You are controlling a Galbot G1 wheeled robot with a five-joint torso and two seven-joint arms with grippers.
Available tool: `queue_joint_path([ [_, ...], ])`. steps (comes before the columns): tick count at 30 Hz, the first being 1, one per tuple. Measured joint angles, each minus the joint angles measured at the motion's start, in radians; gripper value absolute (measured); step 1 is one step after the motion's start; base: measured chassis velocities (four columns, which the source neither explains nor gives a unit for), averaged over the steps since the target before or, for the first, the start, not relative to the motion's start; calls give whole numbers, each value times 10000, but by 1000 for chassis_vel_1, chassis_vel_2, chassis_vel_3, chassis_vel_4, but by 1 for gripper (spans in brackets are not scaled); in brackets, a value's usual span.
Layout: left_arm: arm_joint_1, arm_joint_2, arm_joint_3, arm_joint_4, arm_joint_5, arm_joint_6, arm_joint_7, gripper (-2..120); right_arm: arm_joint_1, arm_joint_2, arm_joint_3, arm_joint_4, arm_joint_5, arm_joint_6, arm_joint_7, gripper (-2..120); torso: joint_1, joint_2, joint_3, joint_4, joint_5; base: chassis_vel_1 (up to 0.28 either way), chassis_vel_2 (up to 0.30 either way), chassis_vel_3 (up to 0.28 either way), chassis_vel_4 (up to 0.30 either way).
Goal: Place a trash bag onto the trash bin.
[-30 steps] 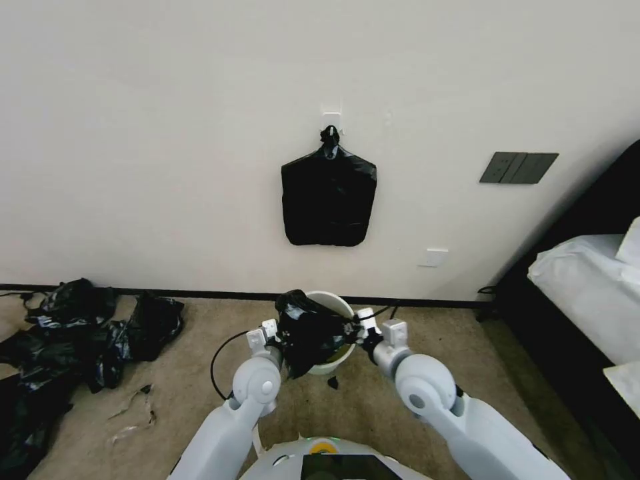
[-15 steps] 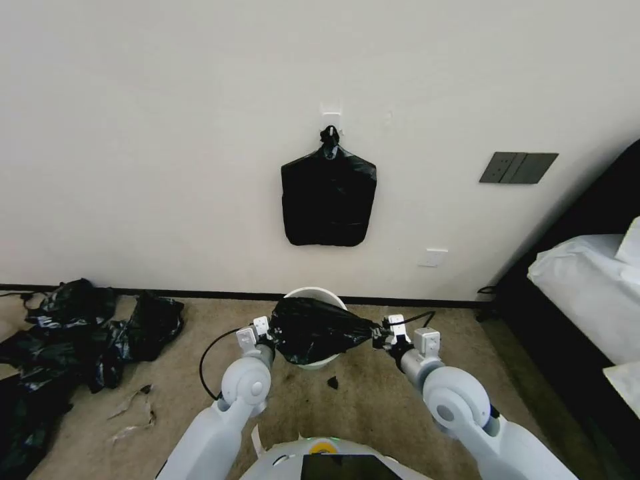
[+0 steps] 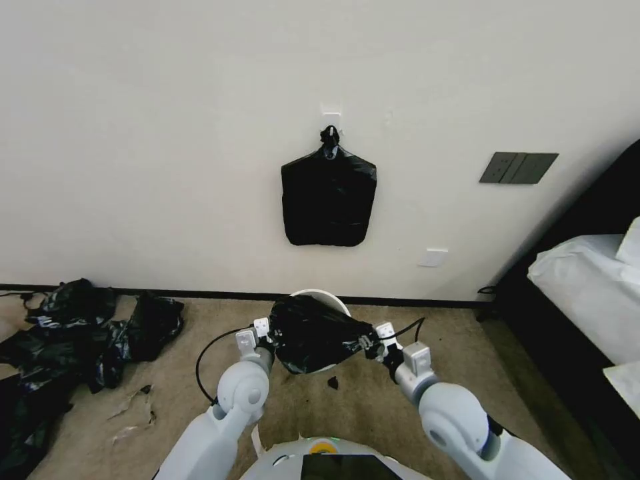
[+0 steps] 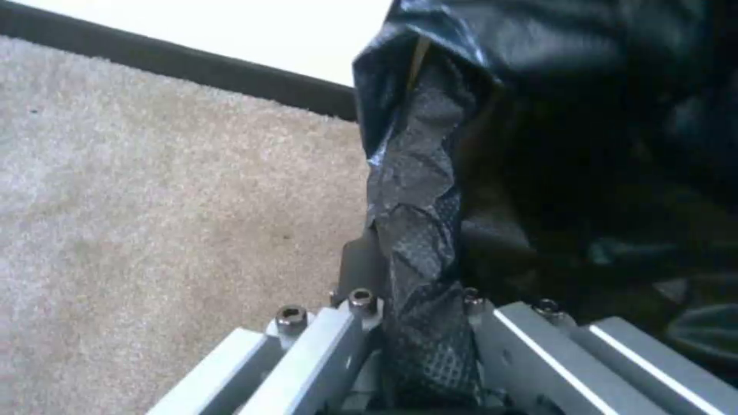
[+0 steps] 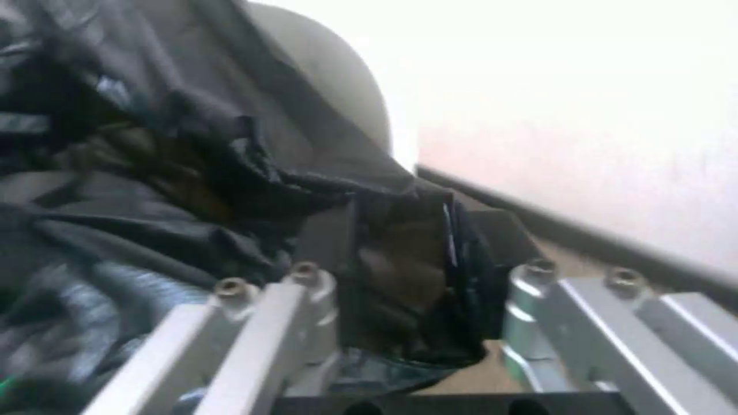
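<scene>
A glossy black trash bag (image 3: 317, 333) hangs stretched between my two grippers, over the near side of the cream-white trash bin (image 3: 319, 295), whose far rim shows behind it. My left gripper (image 3: 269, 339) is shut on the bag's left edge, and film runs between its fingers (image 4: 419, 300). On the other side, my right gripper (image 3: 369, 345) is partly open around a bunched fold of the bag (image 5: 400, 276). The bin's pale wall (image 5: 338, 80) rises just behind that fold. Most of the bin is hidden by the bag.
A squarish black bundle (image 3: 328, 198) hangs from a wall hook above the bin. A heap of black bags (image 3: 80, 330) lies on the carpet at the left. A bed with white covers (image 3: 587, 293) stands at the right. A small black scrap (image 3: 331, 383) lies on the floor.
Both grippers spread apart and pulled the bag wide. The right gripper has since come back in a little, and the bag now sits slightly higher and farther over the bin.
</scene>
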Motion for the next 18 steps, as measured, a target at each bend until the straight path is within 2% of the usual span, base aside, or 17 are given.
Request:
queue_joint_path([
  [2,26,93,-7,-135,26,88,-1,1,-143,-174,-47,76,-1067,341,-447,44,0,0,0,0,-1,0,0,0,0],
  [3,26,93,-7,-135,26,88,-1,1,-143,-174,-47,76,-1067,341,-447,44,0,0,0,0,-1,0,0,0,0],
  [6,30,202,-50,-241,25,148,-5,1,-357,-371,38,156,-2116,657,-738,54,1,0,0,0,0,0,0,0,0],
  [11,12,270,-108,-272,-3,199,-10,1,-635,-566,309,244,-3201,1326,-945,76,0,0,0,-1,0,0,0,0,0],
  [12,12,270,-108,-272,-3,199,-10,1,-635,-566,309,244,-3201,1326,-945,76,0,0,0,-1,0,0,0,0,0],
  [14,19,280,-93,-328,-13,245,-14,1,-690,-674,361,406,-3723,1724,-1125,86,1,0,0,-1,0,0,0,0,0],
  [16,20,282,-81,-348,-13,262,-17,1,-689,-735,368,467,-3939,1893,-1221,89,0,0,0,0,-1,0,0,0,0],
  [18,23,302,-32,-438,-17,333,-37,1,-509,-978,235,639,-4412,2241,-1517,97,1,0,0,-2,0,0,0,0,0],
])
